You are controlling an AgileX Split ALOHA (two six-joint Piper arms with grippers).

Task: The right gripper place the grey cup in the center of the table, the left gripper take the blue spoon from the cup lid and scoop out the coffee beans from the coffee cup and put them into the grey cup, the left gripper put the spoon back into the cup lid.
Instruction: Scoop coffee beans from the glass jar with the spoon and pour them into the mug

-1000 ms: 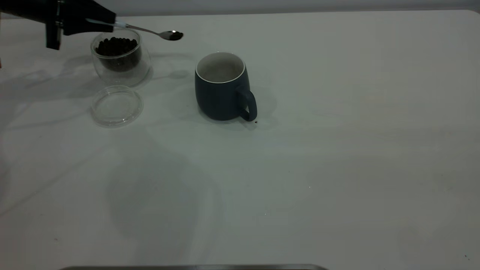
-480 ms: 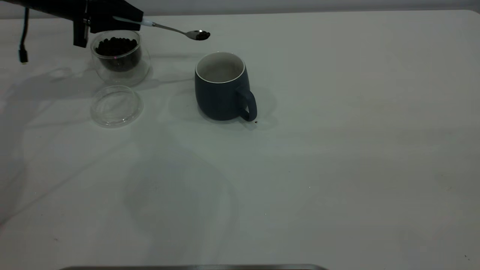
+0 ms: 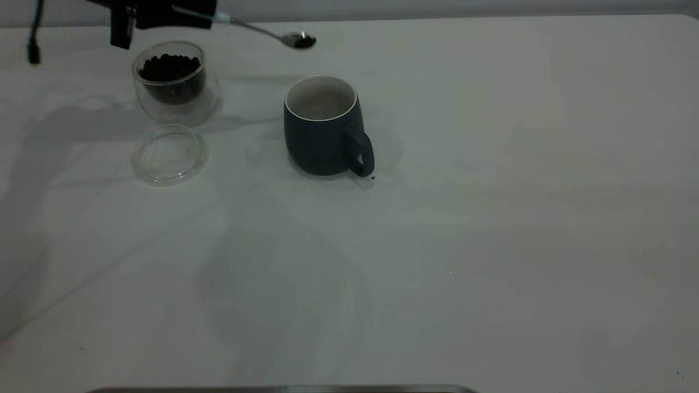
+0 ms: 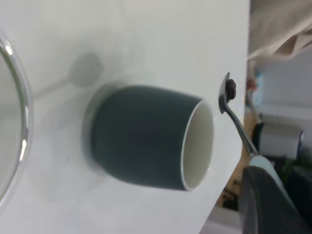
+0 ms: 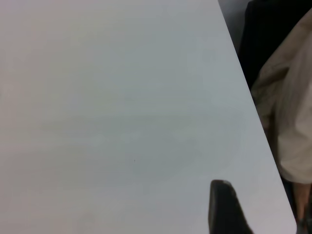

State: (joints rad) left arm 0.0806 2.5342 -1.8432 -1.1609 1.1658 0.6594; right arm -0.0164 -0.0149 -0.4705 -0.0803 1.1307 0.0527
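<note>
The grey cup (image 3: pixel 322 134) stands upright near the middle of the table (image 3: pixel 491 218), its handle to the right; it also shows in the left wrist view as the grey cup (image 4: pixel 146 136), its pale inside bare. My left gripper (image 3: pixel 207 13) is shut on the blue spoon (image 3: pixel 262 30) at the table's far left. The spoon's bowl holds a few coffee beans (image 3: pixel 303 40) and hovers in the air just behind the cup's rim. The spoon (image 4: pixel 234 114) and one finger (image 4: pixel 265 204) show in the left wrist view. The coffee cup (image 3: pixel 173 82) holds many beans. The cup lid (image 3: pixel 170 154) lies bare in front of it.
One stray bean (image 3: pixel 373 177) lies by the grey cup's handle. In the right wrist view one dark fingertip (image 5: pixel 224 209) of the right gripper hangs over bare table (image 5: pixel 122 122) near its edge, with beige cloth (image 5: pixel 292 122) beyond.
My left gripper has carried the spoon with its beans to the right and a little upward, from beside the coffee cup to just behind the grey cup's rim.
</note>
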